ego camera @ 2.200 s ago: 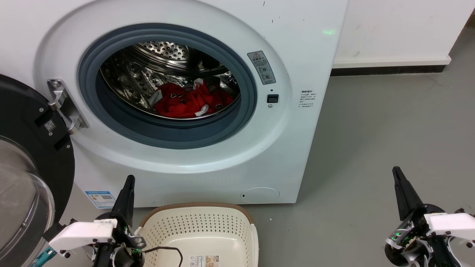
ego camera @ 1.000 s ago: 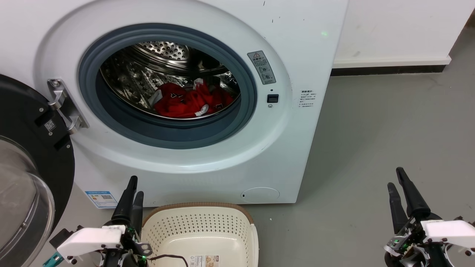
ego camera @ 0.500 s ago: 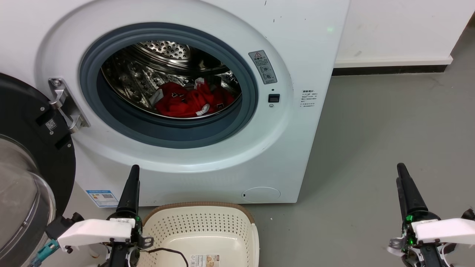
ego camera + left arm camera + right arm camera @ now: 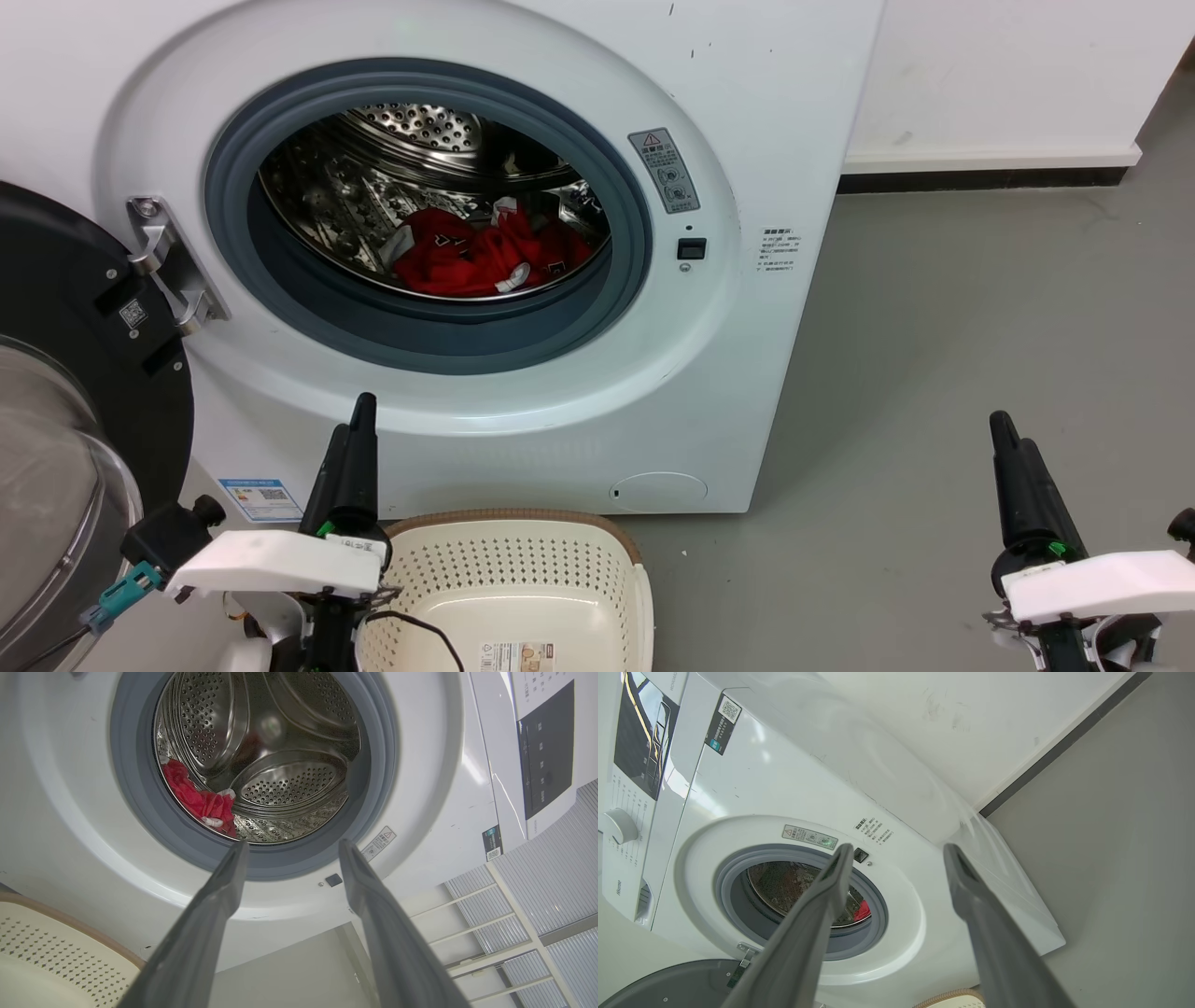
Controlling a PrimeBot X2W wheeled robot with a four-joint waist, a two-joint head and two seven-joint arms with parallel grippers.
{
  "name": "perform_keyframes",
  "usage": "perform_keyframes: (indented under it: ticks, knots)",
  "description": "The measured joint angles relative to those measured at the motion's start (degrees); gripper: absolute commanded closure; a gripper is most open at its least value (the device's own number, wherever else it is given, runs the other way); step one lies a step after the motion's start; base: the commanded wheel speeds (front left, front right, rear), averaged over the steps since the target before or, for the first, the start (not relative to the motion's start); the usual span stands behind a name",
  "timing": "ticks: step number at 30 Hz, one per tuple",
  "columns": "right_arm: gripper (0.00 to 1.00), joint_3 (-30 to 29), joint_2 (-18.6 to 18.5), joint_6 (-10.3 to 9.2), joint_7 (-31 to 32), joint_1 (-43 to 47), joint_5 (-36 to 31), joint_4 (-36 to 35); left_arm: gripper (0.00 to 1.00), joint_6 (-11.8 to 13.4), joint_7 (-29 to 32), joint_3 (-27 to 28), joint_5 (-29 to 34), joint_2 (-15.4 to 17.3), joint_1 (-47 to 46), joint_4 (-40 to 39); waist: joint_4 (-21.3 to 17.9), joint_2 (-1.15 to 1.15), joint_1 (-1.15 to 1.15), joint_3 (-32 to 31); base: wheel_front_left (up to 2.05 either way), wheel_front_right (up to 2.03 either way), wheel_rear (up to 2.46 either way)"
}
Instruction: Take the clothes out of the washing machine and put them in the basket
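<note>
The clothes (image 4: pixel 485 257) are a red heap with white trim on the floor of the steel drum, also visible in the left wrist view (image 4: pixel 196 800) and, as a small red patch, in the right wrist view (image 4: pixel 862 911). The washing machine (image 4: pixel 747 140) stands with its door swung open to the left. The cream basket (image 4: pixel 523 569) sits on the floor in front of it and holds no clothes. My left gripper (image 4: pixel 353 420) (image 4: pixel 293 843) is open and empty, just above the basket's left rim and below the porthole. Far to the right, my right gripper (image 4: pixel 1013 431) (image 4: pixel 899 847) is open and empty over the floor.
The black-rimmed glass door (image 4: pixel 56 373) hangs open at the far left, close to my left arm. Grey floor (image 4: pixel 980 308) stretches right of the washer to a white wall with a dark skirting strip (image 4: pixel 980 175). A black cable (image 4: pixel 425 630) loops over the basket's near corner.
My left gripper has risen and shifted right, closer to the washer front below the porthole. The right gripper has barely moved. The clothes and basket lie as before.
</note>
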Motion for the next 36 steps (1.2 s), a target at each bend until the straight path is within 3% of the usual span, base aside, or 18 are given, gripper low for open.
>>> perform_keyframes:
  ticks: [5,19,36]
  knots:
    - [0.00,0.3,0.0,0.00,0.2,1.1,-7.4,-1.8,0.00,0.0,-1.3,-0.8,8.1,0.0,0.0,0.2,0.1,0.00,0.00,-0.1,0.00,0.00,0.00]
    - [0.00,0.2,0.0,-0.01,1.5,2.2,-20.6,-5.4,0.00,0.3,-3.8,-2.6,22.1,0.3,-1.3,1.8,0.4,0.00,0.00,-0.2,0.00,0.00,0.00]
    - [0.00,0.1,0.0,-0.01,2.7,3.6,-32.4,-7.8,0.00,1.3,-6.4,-4.2,35.1,0.7,-2.3,2.3,0.6,0.00,0.00,-0.2,0.00,0.00,0.00]
